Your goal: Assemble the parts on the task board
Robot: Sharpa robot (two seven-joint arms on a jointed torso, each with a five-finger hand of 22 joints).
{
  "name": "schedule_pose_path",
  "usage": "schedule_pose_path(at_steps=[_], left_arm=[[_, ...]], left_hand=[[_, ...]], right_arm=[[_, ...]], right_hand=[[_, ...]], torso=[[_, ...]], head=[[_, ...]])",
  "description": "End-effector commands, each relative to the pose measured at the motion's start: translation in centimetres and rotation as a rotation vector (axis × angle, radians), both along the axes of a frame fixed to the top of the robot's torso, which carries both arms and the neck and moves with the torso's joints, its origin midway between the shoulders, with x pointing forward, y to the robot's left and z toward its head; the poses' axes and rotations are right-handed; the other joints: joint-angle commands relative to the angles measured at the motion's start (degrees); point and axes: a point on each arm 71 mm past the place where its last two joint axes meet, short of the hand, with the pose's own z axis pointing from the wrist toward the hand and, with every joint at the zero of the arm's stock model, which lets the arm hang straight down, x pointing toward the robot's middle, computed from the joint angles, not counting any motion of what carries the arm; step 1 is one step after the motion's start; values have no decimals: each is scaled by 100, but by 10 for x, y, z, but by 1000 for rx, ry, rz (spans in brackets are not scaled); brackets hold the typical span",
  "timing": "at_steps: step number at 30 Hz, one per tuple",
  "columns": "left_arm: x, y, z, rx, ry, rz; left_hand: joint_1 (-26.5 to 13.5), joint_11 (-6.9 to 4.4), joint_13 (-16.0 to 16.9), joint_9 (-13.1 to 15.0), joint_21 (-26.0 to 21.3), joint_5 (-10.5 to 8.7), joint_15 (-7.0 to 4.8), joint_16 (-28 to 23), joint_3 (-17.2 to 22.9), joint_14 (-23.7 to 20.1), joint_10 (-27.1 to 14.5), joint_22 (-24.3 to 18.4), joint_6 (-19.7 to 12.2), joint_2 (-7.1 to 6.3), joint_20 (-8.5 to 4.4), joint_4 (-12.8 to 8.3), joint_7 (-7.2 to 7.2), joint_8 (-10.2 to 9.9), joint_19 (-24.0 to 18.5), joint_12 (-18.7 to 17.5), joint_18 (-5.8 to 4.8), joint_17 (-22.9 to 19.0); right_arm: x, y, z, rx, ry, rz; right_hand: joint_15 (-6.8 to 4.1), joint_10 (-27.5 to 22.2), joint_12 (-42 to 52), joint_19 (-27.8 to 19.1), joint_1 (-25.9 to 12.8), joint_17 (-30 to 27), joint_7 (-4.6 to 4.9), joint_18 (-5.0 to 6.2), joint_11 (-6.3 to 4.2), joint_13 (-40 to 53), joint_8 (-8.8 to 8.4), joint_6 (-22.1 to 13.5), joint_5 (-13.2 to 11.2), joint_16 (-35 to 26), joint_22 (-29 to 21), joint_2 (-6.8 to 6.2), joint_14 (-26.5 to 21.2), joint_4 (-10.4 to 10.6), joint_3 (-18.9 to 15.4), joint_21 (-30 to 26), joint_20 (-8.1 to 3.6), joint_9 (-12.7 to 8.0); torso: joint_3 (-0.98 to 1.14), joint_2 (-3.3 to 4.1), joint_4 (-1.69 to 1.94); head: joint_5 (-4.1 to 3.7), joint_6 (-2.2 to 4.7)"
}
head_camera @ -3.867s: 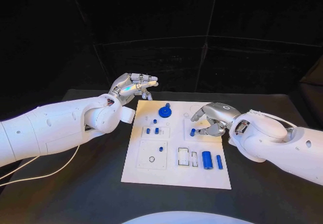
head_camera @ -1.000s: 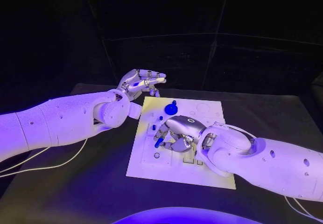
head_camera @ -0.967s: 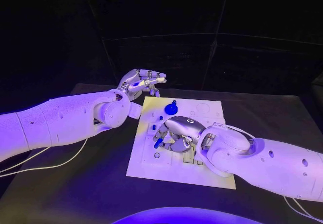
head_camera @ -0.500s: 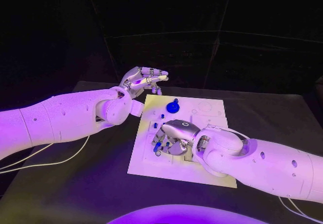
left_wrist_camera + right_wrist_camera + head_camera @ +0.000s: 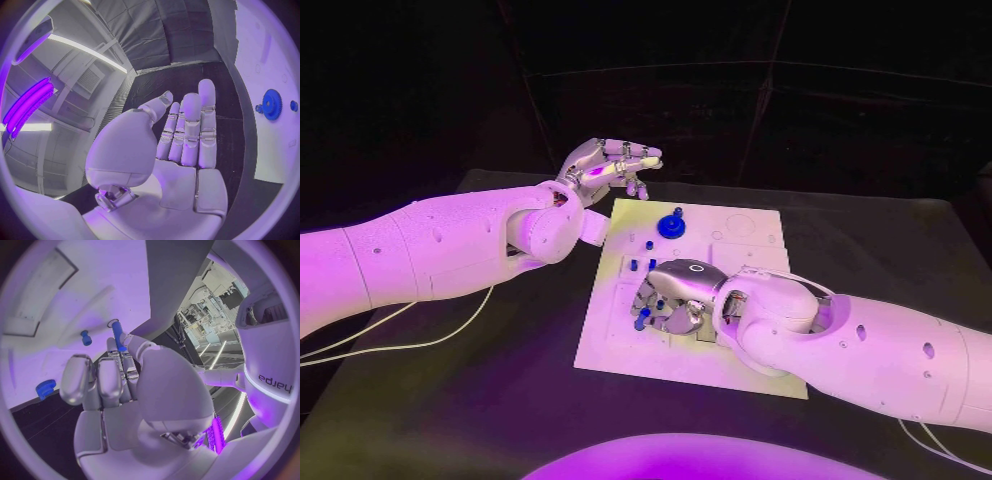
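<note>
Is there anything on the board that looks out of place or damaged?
Nothing stands out. The task board lies flat on the table, the blue gear sits near its far edge, and the right hand holds a blue peg over the board. The left hand hovers beyond it, holding nothing.

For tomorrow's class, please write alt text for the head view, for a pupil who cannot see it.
The robot's right hand holds a small blue peg over the middle of a white board on a black table. Its left hand hovers past the board's far corner, near a blue gear.
</note>
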Motion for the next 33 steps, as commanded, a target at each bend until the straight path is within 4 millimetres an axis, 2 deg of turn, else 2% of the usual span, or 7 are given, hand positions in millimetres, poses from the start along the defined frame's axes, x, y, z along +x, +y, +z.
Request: schedule_pose_path(at_steps=[1, 9, 15, 22, 28, 33], left_arm=[[0, -1, 2, -11, -6, -11], [0, -1, 2, -11, -6, -10], [0, 0, 2, -10, -6, -9], [0, 0, 2, -10, -5, -9], [0, 0, 2, -10, -3, -11], [0, 0, 2, -10, -2, -13]], left_hand=[[46, 2, -2, -2, -19, 30, -7, 7, -36, -40, -28, -5, -38, 18, 17, -3, 3, -16, -27, 27, 78, -9], [46, 2, -2, -2, -19, 30, -7, 7, -36, -40, -28, -5, -38, 18, 17, -3, 3, -16, -27, 27, 78, -9], [46, 2, -2, -2, -19, 30, -7, 7, -36, -40, -28, -5, -38, 18, 17, -3, 3, -16, -27, 27, 78, -9], [46, 2, -2, -2, -19, 30, -7, 7, -36, -40, -28, -5, -38, 18, 17, -3, 3, -16, -27, 27, 78, -9], [46, 2, -2, -2, -19, 30, -7, 7, -36, -40, -28, -5, -38, 18, 17, -3, 3, -16, -27, 27, 78, -9], [46, 2, -2, -2, -19, 30, -7, 7, -36, -40, -28, -5, -38, 18, 17, -3, 3, -16, -27, 27, 78, -9]], right_arm=[[1, 0, -2, -51, -35, -2], [2, 2, -3, -72, -61, -5], [-5, 5, -11, -97, -52, 22], [-10, 10, -14, -101, -46, 58], [-10, 11, -11, -65, -63, 51], [-9, 11, -9, -32, -80, 39]], right_hand=[[-12, 161, -22, 5, -75, -9, 36, -51, -122, 8, -38, 13, 9, 23, 10, -7, 123, 11, 31, 8, 14, -6], [-12, 161, -22, 5, -75, -9, 36, -51, -122, 8, -38, 13, 9, 23, 10, -7, 123, 11, 31, 8, 14, -6], [-11, 163, -34, -1, -103, -34, 35, -49, -123, 9, -44, 10, 2, 10, 3, -29, 117, 4, 29, 4, 17, -6], [5, 138, -107, -17, -304, -69, 48, -47, -109, 5, -91, -42, 81, -3, -6, -141, 106, 32, -63, -4, 31, -15], [86, -215, -326, -105, -490, -114, 123, -19, -4, -35, -182, -343, 160, -22, -170, -282, 92, 82, -167, -112, 90, -42], [112, -368, -386, -169, -526, -158, 135, 6, 32, -30, -178, -502, 151, -43, -286, -314, 76, 87, -197, -191, 124, -40]], torso=[[3, -5, -3], [-3, 0, -5], [-4, -3, -5], [-1, -1, -6], [-4, -5, -5], [-5, -5, -2]], head=[[4, -6], [-2, -11], [-13, -18], [-20, -25], [-25, -25], [-35, -19]])
